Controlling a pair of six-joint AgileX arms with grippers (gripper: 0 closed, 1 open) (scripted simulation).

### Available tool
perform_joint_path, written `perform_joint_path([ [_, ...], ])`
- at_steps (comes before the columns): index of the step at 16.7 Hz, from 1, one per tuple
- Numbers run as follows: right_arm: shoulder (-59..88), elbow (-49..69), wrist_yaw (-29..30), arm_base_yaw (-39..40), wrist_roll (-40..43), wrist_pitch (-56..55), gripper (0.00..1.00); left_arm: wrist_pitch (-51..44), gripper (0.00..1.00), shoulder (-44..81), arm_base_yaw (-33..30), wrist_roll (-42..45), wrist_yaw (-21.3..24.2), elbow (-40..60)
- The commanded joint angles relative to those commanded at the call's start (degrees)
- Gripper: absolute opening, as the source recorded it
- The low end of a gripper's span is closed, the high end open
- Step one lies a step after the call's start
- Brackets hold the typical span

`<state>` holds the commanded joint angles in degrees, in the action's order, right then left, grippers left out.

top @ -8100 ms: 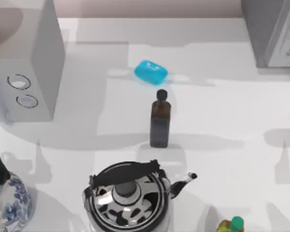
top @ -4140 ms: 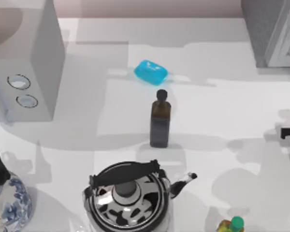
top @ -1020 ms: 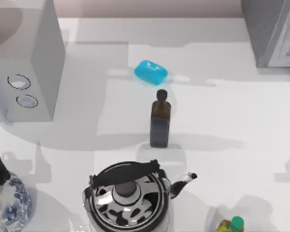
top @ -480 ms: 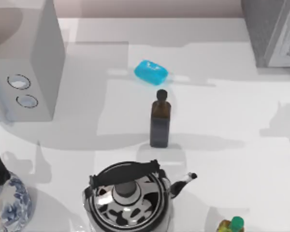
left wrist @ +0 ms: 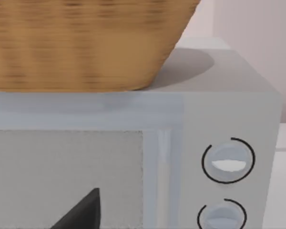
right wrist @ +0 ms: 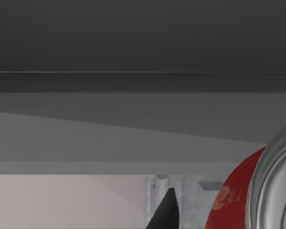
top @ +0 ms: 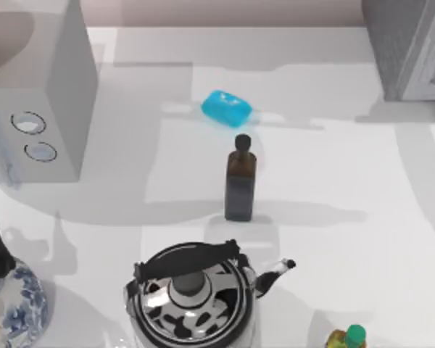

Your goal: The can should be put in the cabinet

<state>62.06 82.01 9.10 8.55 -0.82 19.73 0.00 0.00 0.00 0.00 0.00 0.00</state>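
The right gripper [right wrist: 195, 219] has its fingers [right wrist: 168, 210] closed on the one red can [right wrist: 231, 200], which is held close to the wrist camera with dark grey flat surfaces ahead; whether it is inside the cabinet [top: 402, 51] cannot be told. That single cabinet stands at the desk's [top: 333, 181] far right corner. At the left stands one white box [top: 54, 94] with two dials [left wrist: 228, 160], and on it one basket [left wrist: 86, 43] whose contents are hidden. The left gripper [left wrist: 81, 212] faces this box; whether it is open or closed I cannot tell. Also on the desk are one brown bottle [top: 240, 181], capped, one kettle [top: 192, 297] with its lid on, one vase [top: 14, 304], one blue block [top: 227, 108] and one green-capped bottle [top: 349, 338].
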Motion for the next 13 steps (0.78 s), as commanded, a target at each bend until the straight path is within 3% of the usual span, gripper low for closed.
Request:
perform_joint_path([
  [6,13.10,16.78,1.99,1.85,-0.20,4.22,0.00,0.00,1.00,0.00,0.00,0.00,0.00,0.00],
  [13,13.99,17.82,2.08,1.76,-0.33,4.48,0.00,0.00,1.00,0.00,0.00,0.00,0.00,0.00],
])
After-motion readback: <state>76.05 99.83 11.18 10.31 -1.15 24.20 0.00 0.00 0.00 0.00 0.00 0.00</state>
